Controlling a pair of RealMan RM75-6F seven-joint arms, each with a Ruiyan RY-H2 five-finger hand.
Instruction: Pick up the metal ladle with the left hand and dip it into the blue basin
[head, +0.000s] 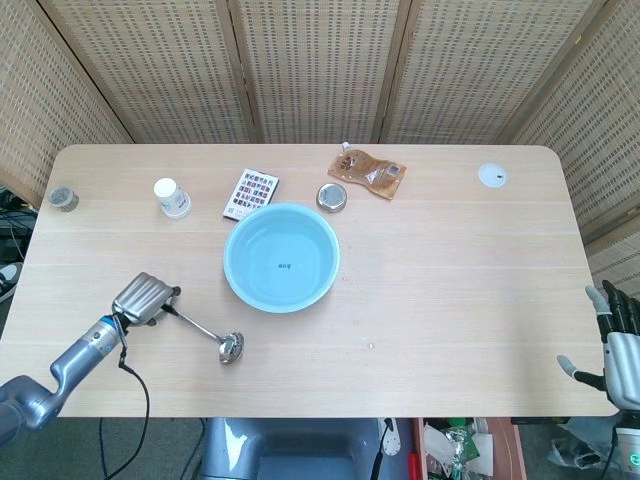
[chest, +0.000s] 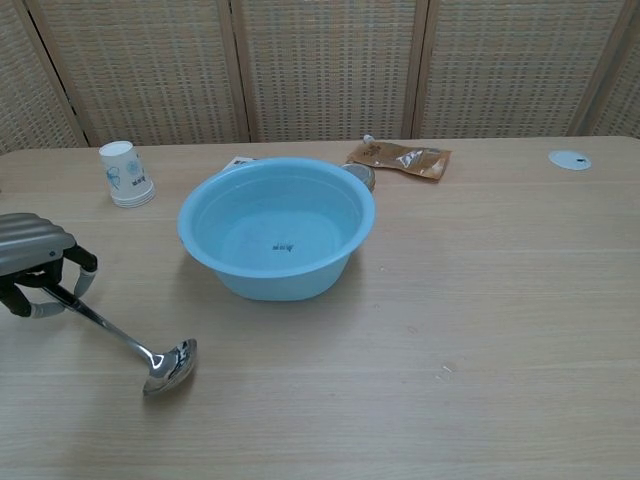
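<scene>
The basin (head: 281, 257) is pale blue with a small dark mark at its bottom. The ladle (head: 203, 329) is shiny silver. The left robot hand (head: 143, 297) is grey metal with black parts. The counter (head: 450, 270) is light wood grain. A white cup (head: 172, 196) has faint blue print. The pouch (head: 368, 173) is orange-brown. The card (head: 251, 193) bears a grid of red and dark squares.

One ladle (head: 205, 330), one blue basin (head: 281, 257), one paper cup (head: 172, 197), perhaps two small tins (head: 332, 197).
</scene>
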